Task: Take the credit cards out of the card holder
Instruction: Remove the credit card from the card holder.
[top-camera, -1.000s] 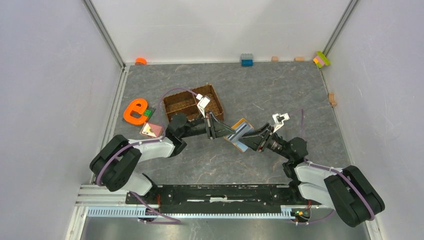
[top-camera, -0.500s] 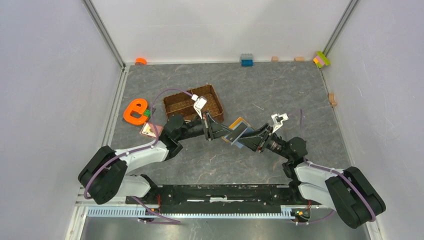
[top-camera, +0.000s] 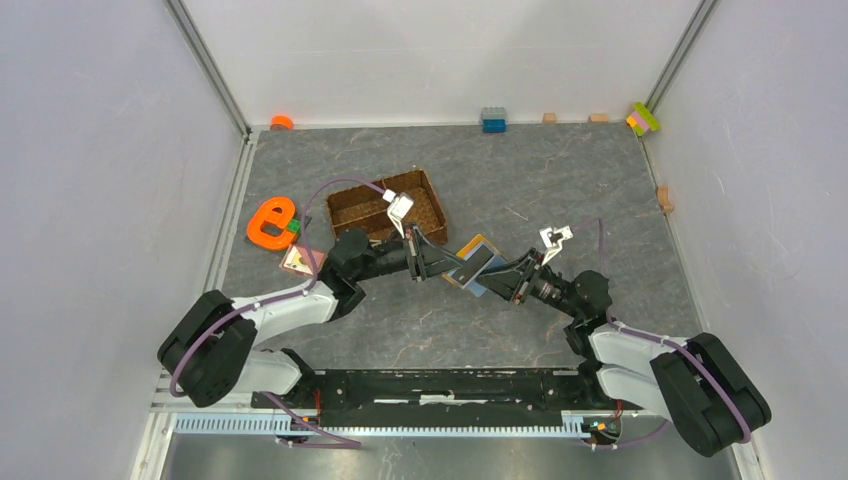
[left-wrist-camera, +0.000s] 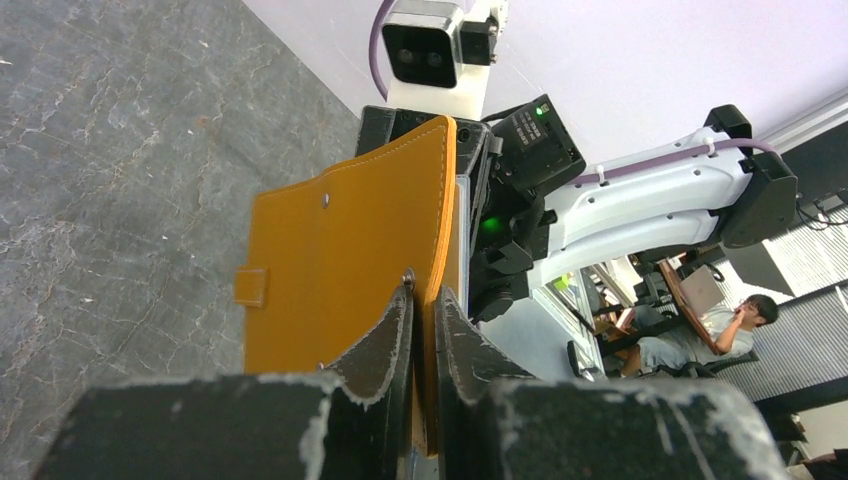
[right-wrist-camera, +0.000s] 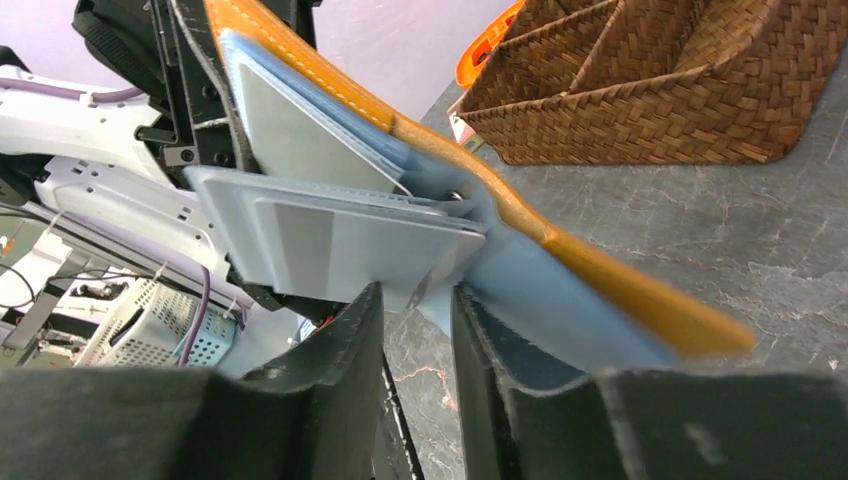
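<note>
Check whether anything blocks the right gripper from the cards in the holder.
Nothing visible does. The right gripper straddles the corner of a grey card sticking out of the open card holder, which the left gripper pinches by its orange cover.

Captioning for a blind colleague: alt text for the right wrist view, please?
An open orange wallet is held up, a pale card sticking out of its blue lining, one corner between the fingers of the open right end effector. A woven tray stands behind.
</note>
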